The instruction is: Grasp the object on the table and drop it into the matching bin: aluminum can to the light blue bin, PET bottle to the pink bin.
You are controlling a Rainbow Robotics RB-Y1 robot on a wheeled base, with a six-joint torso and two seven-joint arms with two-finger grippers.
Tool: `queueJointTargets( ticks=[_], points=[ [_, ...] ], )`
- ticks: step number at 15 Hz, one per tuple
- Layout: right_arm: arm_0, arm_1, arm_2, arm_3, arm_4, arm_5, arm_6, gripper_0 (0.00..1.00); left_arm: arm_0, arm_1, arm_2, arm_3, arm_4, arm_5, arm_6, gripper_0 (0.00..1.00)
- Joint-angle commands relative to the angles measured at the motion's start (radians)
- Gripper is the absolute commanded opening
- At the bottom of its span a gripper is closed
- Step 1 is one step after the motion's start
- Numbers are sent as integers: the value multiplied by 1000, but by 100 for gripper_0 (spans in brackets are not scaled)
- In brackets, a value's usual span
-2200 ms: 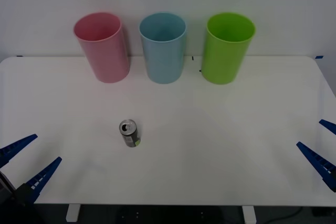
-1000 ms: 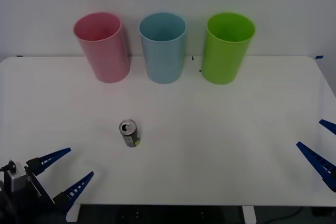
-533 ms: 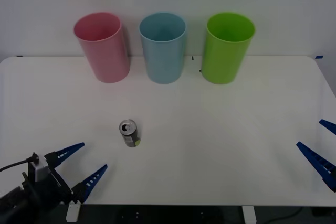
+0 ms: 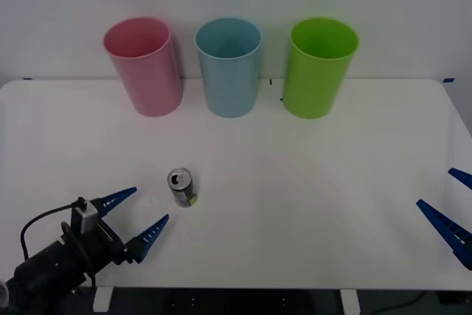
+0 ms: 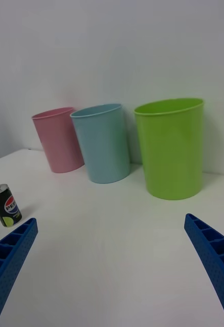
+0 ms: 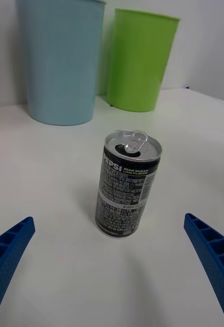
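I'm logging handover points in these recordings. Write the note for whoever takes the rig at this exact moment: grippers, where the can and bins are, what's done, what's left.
Left gripper: open, low over the table near its front left edge, pointed at the aluminum can, not touching it.
Right gripper: open, parked at the table's right edge.
Can: upright, front left of centre, untouched.
Bins along the far edge, from the robot's left: pink bin, light blue bin, green bin.
Done: left approach lined up.
Left: close on the can, lift it, carry it to the light blue bin, release.
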Motion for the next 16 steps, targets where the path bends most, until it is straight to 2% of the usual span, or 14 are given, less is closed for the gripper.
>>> queueJointTargets(
  ticks=[1, 5, 9, 16],
  points=[
    [0, 0, 0, 0, 0, 0, 0, 100, -60, 0, -11, 70, -3, 0, -17, 100],
    [0, 0, 0, 0, 0, 0, 0, 100, -118, -2, -36, 125, -6, 11, -41, 100],
    [0, 0, 0, 0, 0, 0, 0, 100, -175, -7, -53, 217, 13, 13, -169, 100],
    [0, 0, 0, 0, 0, 0, 0, 100, -216, -40, -80, 229, -10, 62, -204, 100]
  ],
)
